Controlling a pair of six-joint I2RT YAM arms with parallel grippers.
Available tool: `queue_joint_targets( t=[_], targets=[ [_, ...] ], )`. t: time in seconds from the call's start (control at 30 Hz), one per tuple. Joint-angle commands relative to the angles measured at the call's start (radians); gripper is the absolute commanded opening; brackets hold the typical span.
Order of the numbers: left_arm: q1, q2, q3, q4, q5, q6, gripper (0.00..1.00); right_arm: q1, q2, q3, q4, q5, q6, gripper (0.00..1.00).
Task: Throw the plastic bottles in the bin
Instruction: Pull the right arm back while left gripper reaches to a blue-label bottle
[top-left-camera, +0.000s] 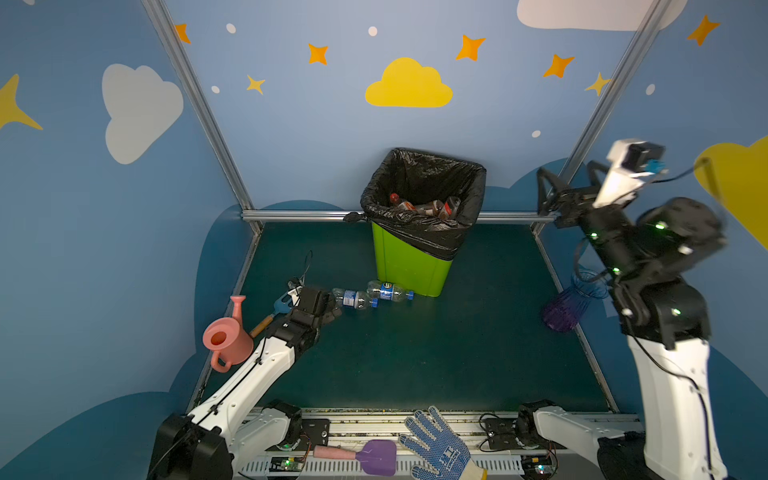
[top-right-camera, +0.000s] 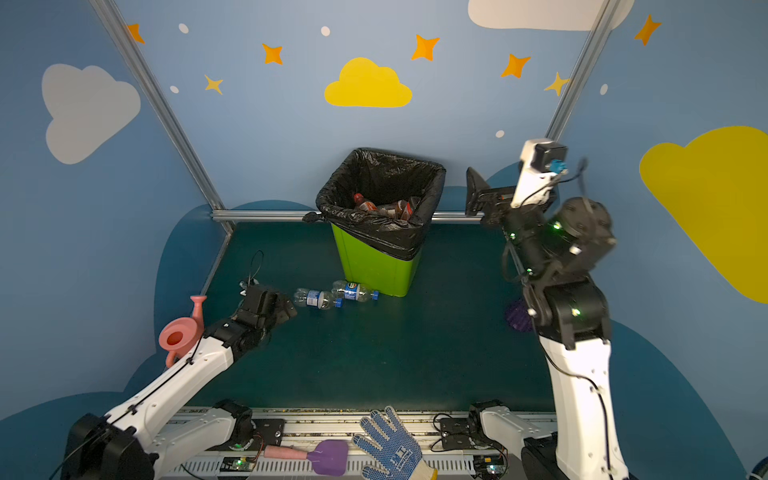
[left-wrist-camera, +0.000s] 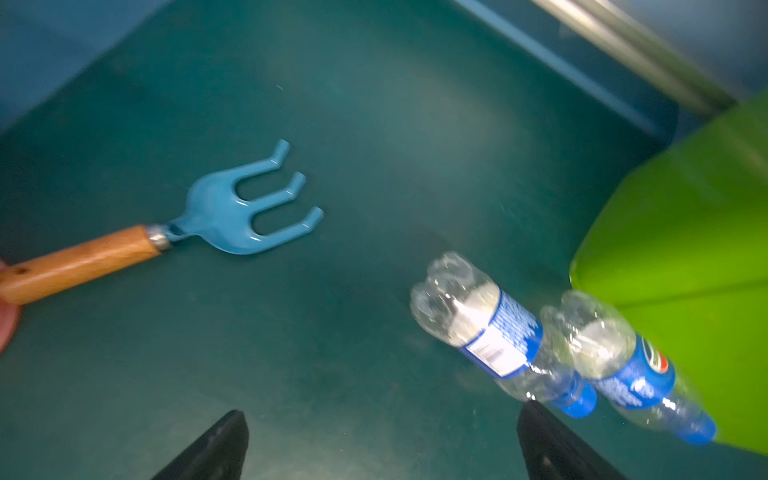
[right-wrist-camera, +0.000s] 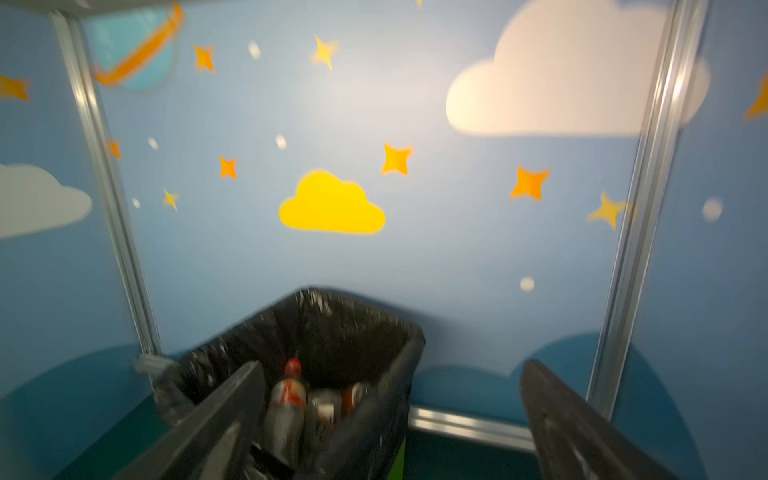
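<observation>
Hardly anything legible. Round red-white-blue emblem, Pepsi-looking, on the blue label of the near bottle (left-wrist-camera: 631, 374) just beside the bin (left-wrist-camera: 685, 249). White fine print on the second bottle (left-wrist-camera: 498, 340), farther from the bin: too blurred. Blue stamp on the glove (top-left-camera: 436, 446): unreadable.

Centre of mat (top-left-camera: 436, 353) was open, room to pass. Two bottles (top-left-camera: 388, 291) lay side by side just beside bin (top-left-camera: 411, 266) foot. Rake (left-wrist-camera: 232, 216), watering can (top-left-camera: 226, 338) crowded left edge; vase (top-left-camera: 569, 307) stood at right edge.

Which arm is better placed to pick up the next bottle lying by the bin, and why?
Left: the left claw is open and low beside the nearer bottle; the right claw, open and empty, is raised high beside the bin.
</observation>
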Motion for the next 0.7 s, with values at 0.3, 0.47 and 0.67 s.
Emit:
queue_joint_targets(
  t=[0.3,0.47,0.67],
  targets=[
    [-0.089,0.412,0.366,-0.275,-0.069,0.010,1.00,-0.309,-0.150,-0.636,-0.002,-0.213,0.354,0.97],
    [-0.088,0.444,0.361,-0.230,0.023,-0.256,1.00,-0.353,-0.202,-0.775,0.004,-0.239,0.399,0.97],
    [-0.083,0.467,0.364,-0.180,0.060,-0.521,1.00,-0.385,-0.237,-0.836,-0.015,-0.256,0.388,0.97]
  ],
)
